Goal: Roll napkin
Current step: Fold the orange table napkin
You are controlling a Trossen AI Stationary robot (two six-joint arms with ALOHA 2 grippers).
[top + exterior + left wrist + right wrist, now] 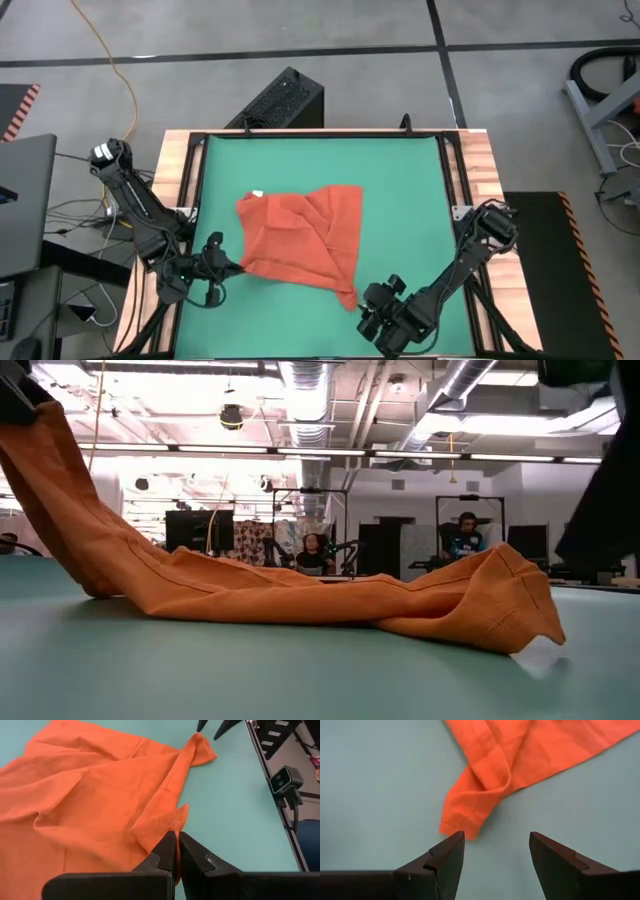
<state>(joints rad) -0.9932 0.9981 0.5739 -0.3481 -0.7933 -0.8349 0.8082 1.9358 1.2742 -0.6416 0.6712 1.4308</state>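
The napkin is lying crumpled on the green counter; the left pincer is clenching one corner, lifting it, probably to straighten the cloth; the right pincer is standing released beside the opposite corner.

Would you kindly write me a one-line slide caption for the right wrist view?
Right arm's open tool poised just short of the orange-red napkin's folded corner on the green table mat.

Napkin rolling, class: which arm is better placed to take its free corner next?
Probably the right: its gripper stands open just short of the napkin's loose corner, while the left gripper is shut on another corner.
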